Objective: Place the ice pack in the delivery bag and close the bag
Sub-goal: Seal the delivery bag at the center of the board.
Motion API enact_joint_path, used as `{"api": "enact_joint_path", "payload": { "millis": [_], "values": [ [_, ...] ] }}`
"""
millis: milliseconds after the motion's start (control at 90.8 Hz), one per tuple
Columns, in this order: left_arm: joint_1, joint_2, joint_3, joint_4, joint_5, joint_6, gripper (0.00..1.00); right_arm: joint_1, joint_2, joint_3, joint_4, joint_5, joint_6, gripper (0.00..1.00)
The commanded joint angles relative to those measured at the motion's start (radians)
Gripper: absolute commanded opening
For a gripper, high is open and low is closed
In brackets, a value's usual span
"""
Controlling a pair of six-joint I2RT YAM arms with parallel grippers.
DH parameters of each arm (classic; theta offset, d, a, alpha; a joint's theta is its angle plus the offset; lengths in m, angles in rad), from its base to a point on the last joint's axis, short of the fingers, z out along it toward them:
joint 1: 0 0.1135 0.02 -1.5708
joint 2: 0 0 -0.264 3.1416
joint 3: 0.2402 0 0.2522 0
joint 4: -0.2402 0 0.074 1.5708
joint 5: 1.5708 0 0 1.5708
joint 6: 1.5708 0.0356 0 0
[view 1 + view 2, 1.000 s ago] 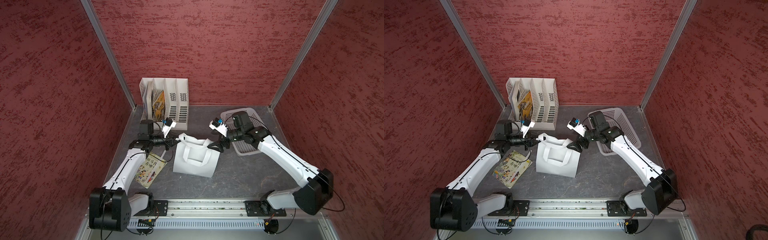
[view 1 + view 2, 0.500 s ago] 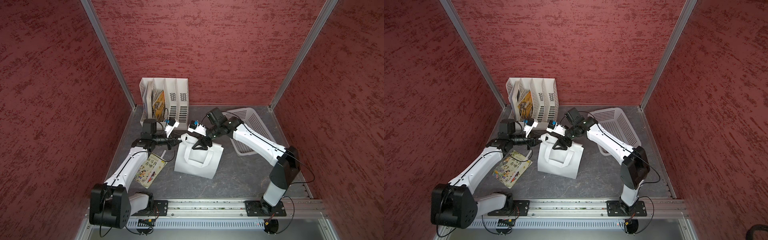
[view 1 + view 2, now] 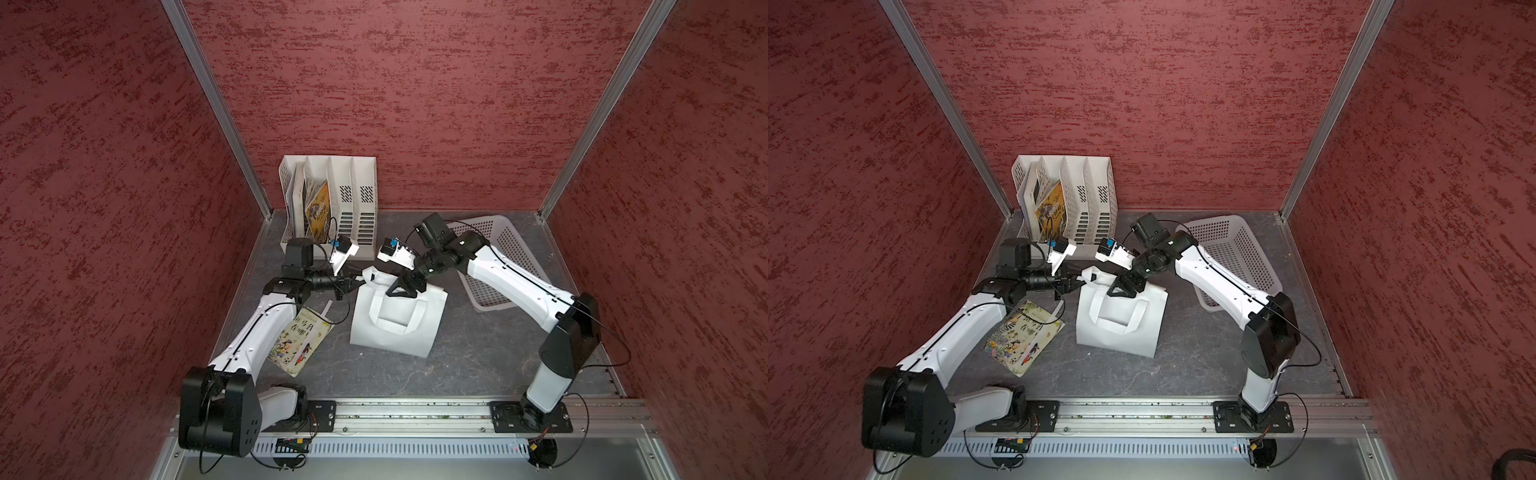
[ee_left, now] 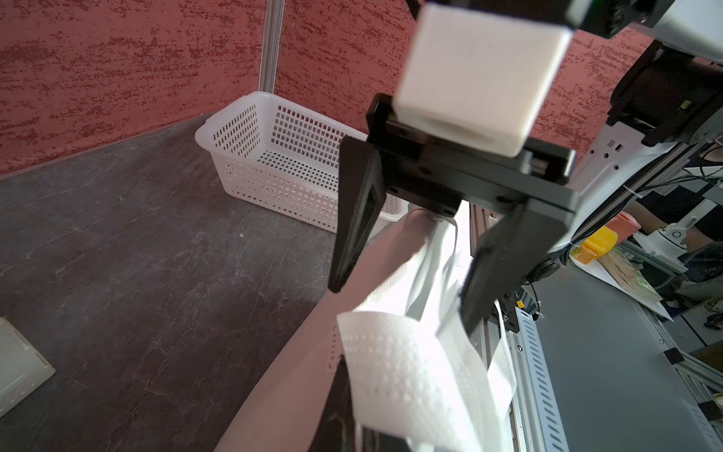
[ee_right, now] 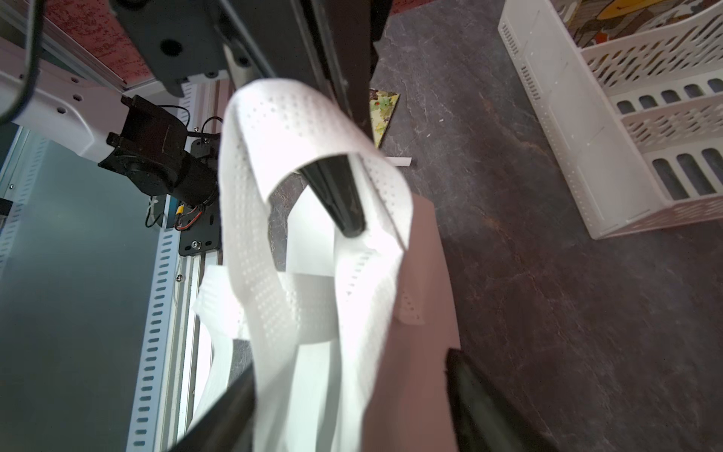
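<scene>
- My left pincer (image 3: 355,286) is pressed together on 1 white loop handle (image 5: 274,129) of the delivery bag (image 3: 395,328). It holds at the bag's top edge, on the side toward the slotted file rack (image 3: 357,199).
- My right pincer (image 4: 401,305) has its jaws spread wide and grips nothing. Its tips point down at the bag's open mouth.
- In both top views the bag stands upright on the dark table (image 3: 478,353). It sits between the picture book (image 3: 299,340) and the perforated basket (image 3: 511,266), touching neither. Its 2nd handle lies flat against the near wall.
- I see no ice pack in any view. None shows in the parts of the basket I can see. The bag's inside is hidden by my own fingers and by folds of white material, so I cannot tell whether the pack lies there.
- I judge the bag to be light, soft and floppy. With no stiff frame, its mouth would sag shut if I let the handle go. The handle or the rim seam is the place to hold it, not the thin wall.
- An ice pack should be dense for its size and slick-skinned. It could be hard if frozen or squashy if thawed. I would pinch it across a narrow edge or a corner seam, firmly, and lower it in rather than drop it, since the lining looks easy to tear.
</scene>
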Motion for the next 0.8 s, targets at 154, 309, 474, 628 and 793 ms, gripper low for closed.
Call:
{"api": "enact_joint_path", "payload": {
  "millis": [154,309,474,628,793],
  "values": [
    [0.028,-0.017,0.013,-0.013,0.019,0.045,0.00,-0.074,-0.158,-0.140,-0.082,0.030,-0.026,0.90],
    [0.035,-0.014,0.013,0.005,0.026,0.045,0.00,-0.083,-0.139,-0.148,-0.082,0.039,-0.017,0.17],
    [0.040,-0.025,0.014,0.038,0.015,0.028,0.00,-0.083,-0.144,-0.144,0.042,0.041,0.050,0.00],
    [0.051,-0.082,-0.013,0.026,-0.022,0.042,0.65,-0.083,-0.202,-0.176,0.215,0.066,0.123,0.98],
    [0.092,-0.327,-0.170,0.093,-0.188,0.028,1.00,-0.106,-0.524,-0.485,0.523,0.272,0.220,0.99]
  ]
}}
